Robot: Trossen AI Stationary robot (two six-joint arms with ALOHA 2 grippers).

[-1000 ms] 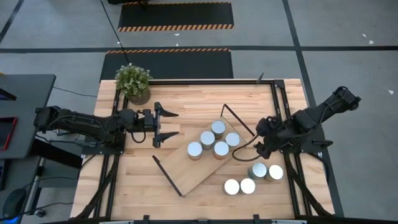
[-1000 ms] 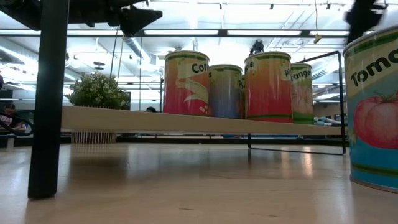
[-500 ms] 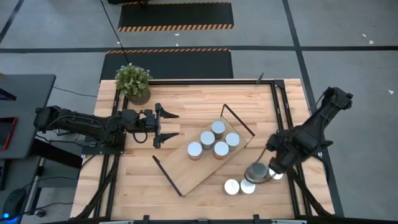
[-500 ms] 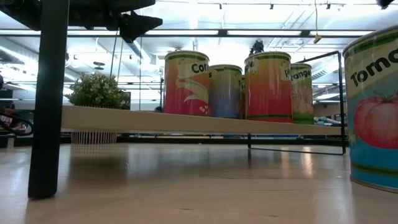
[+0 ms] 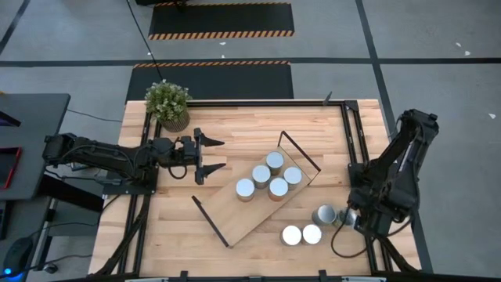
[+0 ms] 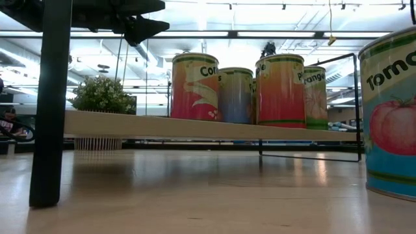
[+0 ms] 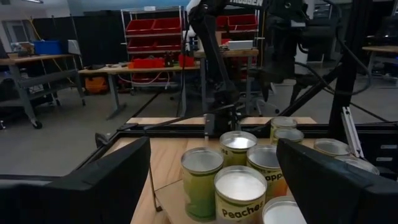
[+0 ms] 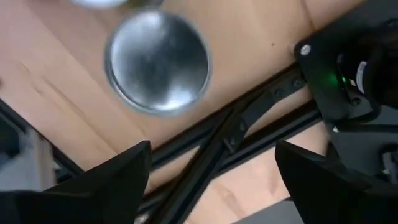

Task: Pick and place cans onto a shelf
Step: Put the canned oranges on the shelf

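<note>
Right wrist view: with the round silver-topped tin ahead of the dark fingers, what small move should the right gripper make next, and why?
Probably centre the right gripper over the silver-topped tin. Its fingers stand open and empty, the tin lies off their gap, and five other tins already stand on the light-wood shelf.

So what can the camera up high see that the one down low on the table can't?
Only the high view shows the right gripper over the cans beside the shelf, the left gripper open near the shelf's far end, and all four loose cans on the table. Only the low view shows the labels, like the tomato can, and the ceiling lights. Both show the shelf, cans on it, and the plant.
</note>
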